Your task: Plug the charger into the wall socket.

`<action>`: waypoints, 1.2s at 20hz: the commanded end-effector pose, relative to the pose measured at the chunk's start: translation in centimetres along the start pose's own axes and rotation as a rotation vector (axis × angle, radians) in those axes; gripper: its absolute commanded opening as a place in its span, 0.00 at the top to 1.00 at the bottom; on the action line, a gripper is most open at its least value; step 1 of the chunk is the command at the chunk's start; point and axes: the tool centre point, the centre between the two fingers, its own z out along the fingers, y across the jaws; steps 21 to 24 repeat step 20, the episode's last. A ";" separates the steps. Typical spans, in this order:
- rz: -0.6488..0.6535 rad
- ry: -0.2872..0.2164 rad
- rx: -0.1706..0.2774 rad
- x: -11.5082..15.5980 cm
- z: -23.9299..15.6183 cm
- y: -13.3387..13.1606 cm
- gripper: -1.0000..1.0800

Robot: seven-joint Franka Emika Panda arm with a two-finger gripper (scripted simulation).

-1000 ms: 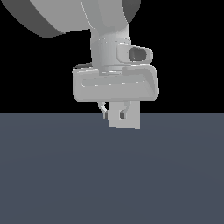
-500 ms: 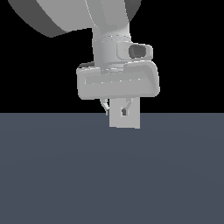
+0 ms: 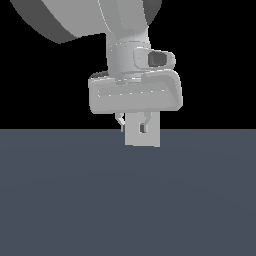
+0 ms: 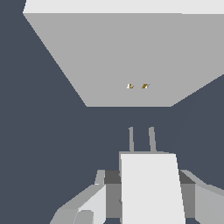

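In the wrist view my gripper (image 4: 146, 179) is shut on the charger (image 4: 151, 192), an off-white cube with two thin prongs (image 4: 141, 139) pointing toward the wall socket (image 4: 122, 57). The socket is a light-grey upright plate with two tiny dark-yellow holes (image 4: 137, 86). A gap of floor lies between the prong tips and the plate. The prongs line up roughly with the holes. In the exterior view my gripper (image 3: 132, 124) hangs just above the floor. A light-grey square (image 3: 142, 137), apparently the socket, shows behind the fingertips. The charger cannot be told apart there.
A flat dark blue-grey floor (image 3: 128, 200) fills the lower half of the exterior view, under a black background. The arm's large links (image 3: 75, 15) fill the upper part of that view.
The hand has risen slightly and shifted a little toward the exterior view's right. The light-grey square has stayed in place. The grip is unchanged.
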 end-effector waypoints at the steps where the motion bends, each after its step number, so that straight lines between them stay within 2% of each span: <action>1: 0.000 0.000 0.000 0.3 0.1 0.0 1.00; 14: 0.000 0.000 0.001 4.3 1.2 0.0 1.00; 24: 0.000 0.000 0.001 4.7 1.3 0.0 1.00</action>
